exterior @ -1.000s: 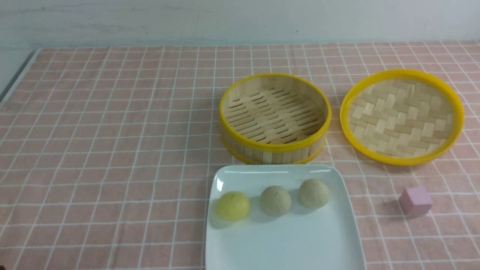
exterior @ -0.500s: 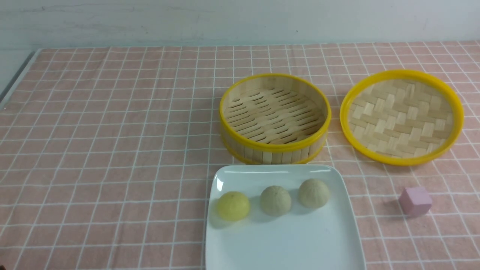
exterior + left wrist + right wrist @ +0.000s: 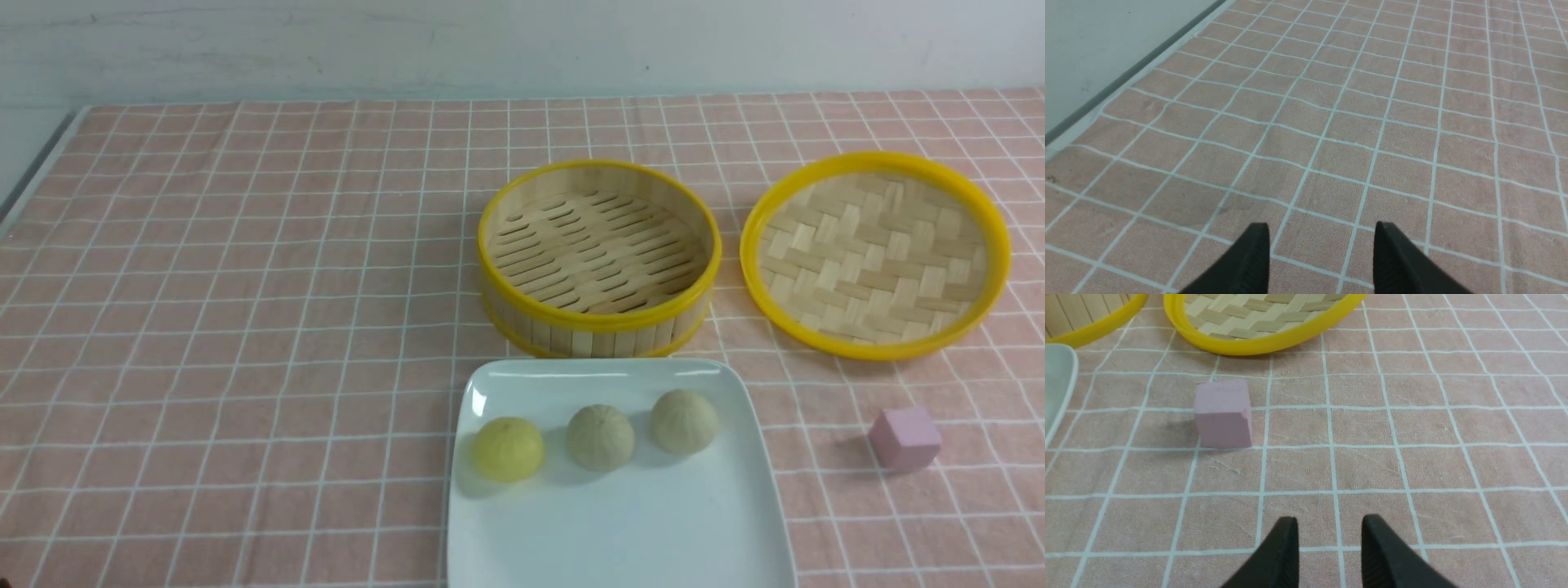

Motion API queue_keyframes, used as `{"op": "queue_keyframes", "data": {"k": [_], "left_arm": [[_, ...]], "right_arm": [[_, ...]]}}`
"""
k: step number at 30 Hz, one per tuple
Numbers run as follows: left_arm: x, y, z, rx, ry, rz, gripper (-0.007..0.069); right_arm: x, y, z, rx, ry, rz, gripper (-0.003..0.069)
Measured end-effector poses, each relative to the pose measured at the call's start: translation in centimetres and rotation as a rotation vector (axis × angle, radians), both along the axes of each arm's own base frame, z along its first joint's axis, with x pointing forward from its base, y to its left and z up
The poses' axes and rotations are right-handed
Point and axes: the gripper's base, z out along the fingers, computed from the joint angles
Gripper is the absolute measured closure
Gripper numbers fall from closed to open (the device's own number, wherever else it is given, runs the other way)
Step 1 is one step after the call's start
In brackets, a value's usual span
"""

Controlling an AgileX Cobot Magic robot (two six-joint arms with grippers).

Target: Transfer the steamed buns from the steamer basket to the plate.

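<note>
3 buns sit in a row on the plate, just before the empty basket. Left pincer and right pincer gape, holding nothing.

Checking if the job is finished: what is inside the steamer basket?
Nothing: the basket shows only its bare slatted floor. All three buns sit on the plate. The near wall hides a thin strip of floor.
</note>
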Motion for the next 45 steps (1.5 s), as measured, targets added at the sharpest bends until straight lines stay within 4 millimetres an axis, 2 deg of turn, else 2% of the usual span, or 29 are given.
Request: {"op": "queue_keyframes", "data": {"k": [32, 45], "left_arm": [[0.01, 0.0, 0.02, 0.0, -0.002, 0.0, 0.0256], [0.01, 0.0, 0.02, 0.001, -0.003, 0.0, 0.0256]], "right_arm": [[-0.01, -0.17, 0.02, -0.06, 0.003, 0.005, 0.0416], [-0.79, -0.19, 0.61, -0.079, -0.091, 0.001, 0.0416]]}}
